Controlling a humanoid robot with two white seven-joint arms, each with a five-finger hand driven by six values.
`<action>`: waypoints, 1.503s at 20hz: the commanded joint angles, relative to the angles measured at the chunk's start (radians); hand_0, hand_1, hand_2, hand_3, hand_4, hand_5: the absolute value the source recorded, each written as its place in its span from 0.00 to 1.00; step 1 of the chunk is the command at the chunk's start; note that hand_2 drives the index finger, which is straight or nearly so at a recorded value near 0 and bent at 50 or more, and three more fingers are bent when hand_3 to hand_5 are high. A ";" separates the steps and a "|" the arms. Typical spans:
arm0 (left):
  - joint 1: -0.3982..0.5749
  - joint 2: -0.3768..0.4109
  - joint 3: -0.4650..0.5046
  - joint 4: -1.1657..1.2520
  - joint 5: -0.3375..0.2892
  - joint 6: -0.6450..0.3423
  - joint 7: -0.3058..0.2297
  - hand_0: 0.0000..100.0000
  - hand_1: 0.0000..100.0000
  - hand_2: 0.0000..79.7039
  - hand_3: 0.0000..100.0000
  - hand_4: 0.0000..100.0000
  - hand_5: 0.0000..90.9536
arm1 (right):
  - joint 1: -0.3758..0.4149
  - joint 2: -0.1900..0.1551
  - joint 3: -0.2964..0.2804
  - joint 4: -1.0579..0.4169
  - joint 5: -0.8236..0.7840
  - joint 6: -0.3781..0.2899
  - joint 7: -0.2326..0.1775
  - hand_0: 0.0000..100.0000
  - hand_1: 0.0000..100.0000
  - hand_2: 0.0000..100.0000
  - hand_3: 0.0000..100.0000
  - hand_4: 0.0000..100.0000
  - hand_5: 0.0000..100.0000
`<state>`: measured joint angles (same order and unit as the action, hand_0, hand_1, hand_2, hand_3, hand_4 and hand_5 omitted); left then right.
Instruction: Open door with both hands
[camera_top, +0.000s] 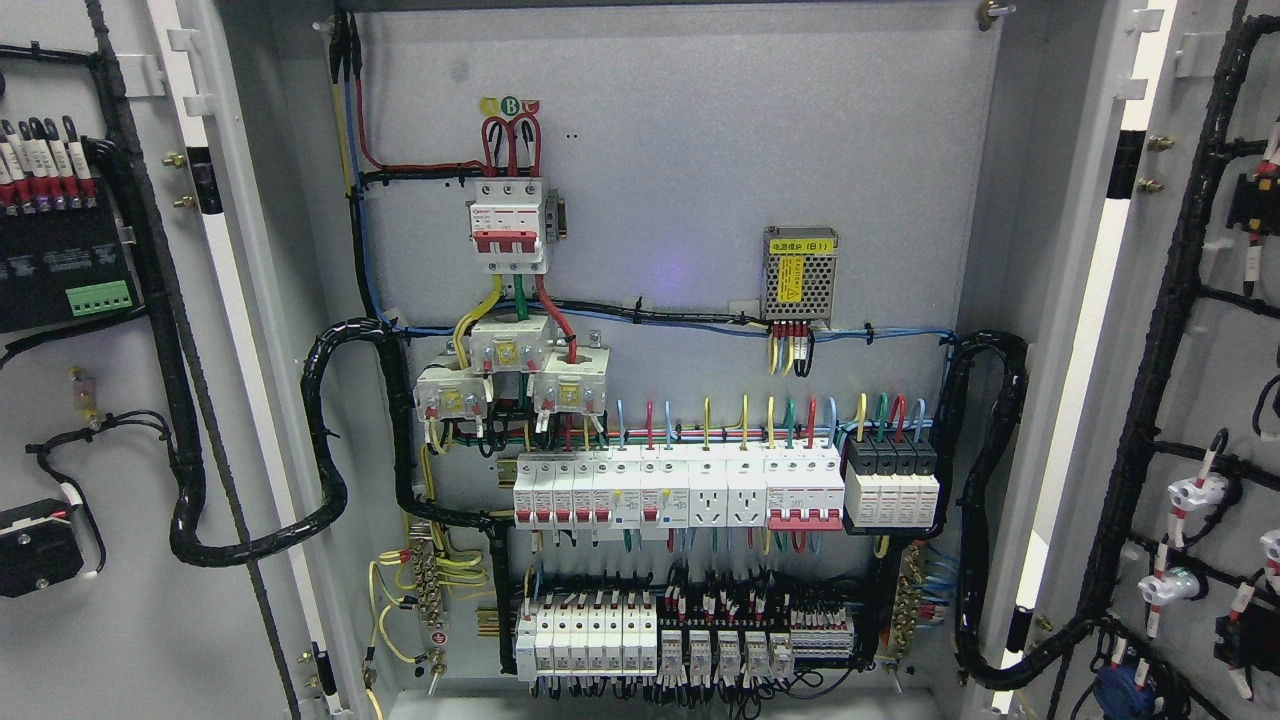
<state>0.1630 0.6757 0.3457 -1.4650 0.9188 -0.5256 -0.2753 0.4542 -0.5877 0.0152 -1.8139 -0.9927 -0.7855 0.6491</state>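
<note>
Cabinet (700, 150): a grey electrical enclosure fills the head view, its interior fully exposed; top and bottom edges are cut off by the frame.
Left door (90, 640): swung wide open at the picture's left, inner face toward the camera; its outer edge runs out of frame.
Right door (1215, 380): also swung open at the right, inner face showing; its far side is cut off.
Back panel: carries the wiring and devices, with a faint purple glare near the middle.
Black cable loom, left (325, 440): loops from the left door across the hinge gap into the cabinet.
Black cable loom, right (985, 500): bends from the panel down toward the right door.
Breaker row (680, 490): a white row with red levers across the middle; labels too small to read.
Lower terminal row (640, 640): partly hidden behind black wires, its bottom in view.
Main breaker (508, 225): upper left of the panel, red wires above.
Power supply (799, 272): a small meshed box with a yellow label, print unreadable.
Hands: neither arm nor fingers appear anywhere, so whether they are open or closed cannot be told.
</note>
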 joint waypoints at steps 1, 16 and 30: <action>0.042 -0.002 -0.013 -0.109 0.003 -0.016 -0.001 0.00 0.00 0.00 0.00 0.03 0.00 | 0.001 0.020 0.072 -0.002 0.046 -0.112 -0.002 0.00 0.00 0.00 0.00 0.00 0.00; 0.148 -0.008 -0.269 -0.262 -0.084 -0.192 0.005 0.00 0.00 0.00 0.00 0.03 0.00 | 0.052 0.060 0.156 -0.001 0.138 -0.121 -0.002 0.00 0.00 0.00 0.00 0.00 0.00; 0.219 -0.183 -0.577 -0.115 -0.455 -0.246 0.007 0.00 0.00 0.00 0.00 0.03 0.00 | 0.241 0.092 0.308 0.117 0.255 -0.236 -0.006 0.00 0.00 0.00 0.00 0.00 0.00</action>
<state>0.3505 0.6014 -0.0133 -1.6713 0.6121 -0.7659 -0.2690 0.6300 -0.5244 0.2002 -1.7834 -0.7887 -0.7846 0.6449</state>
